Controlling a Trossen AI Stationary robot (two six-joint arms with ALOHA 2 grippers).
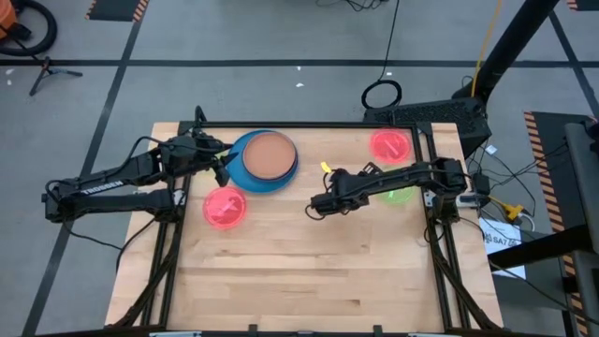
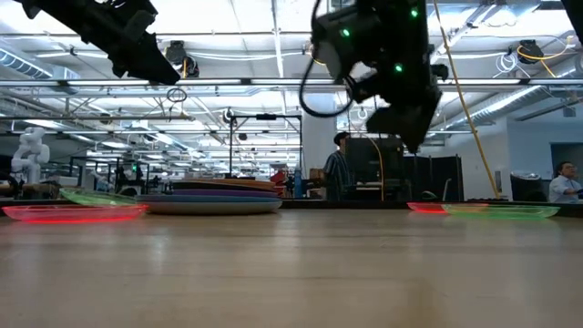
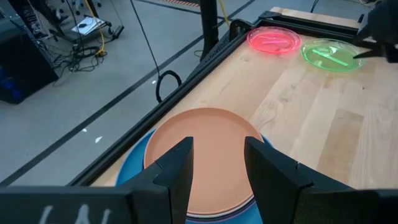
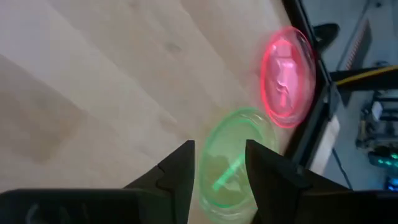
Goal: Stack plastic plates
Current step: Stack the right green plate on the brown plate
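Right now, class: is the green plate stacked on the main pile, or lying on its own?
On its own. The green plate lies flat on the table, beside a pink plate, apart from the stack.

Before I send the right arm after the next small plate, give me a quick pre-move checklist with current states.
1. Right gripper empty, fingers apart: ok.
2. Left gripper clear of the right arm, at the stack edge: ok.
3. Green plate flat, unobstructed on the table: ok.
4. Far pink plate apart from the green one: cannot tell; edges look close.
5. Stack top, the tan plate, free for another plate: ok.
6. Near pink plate lies alone: ok.
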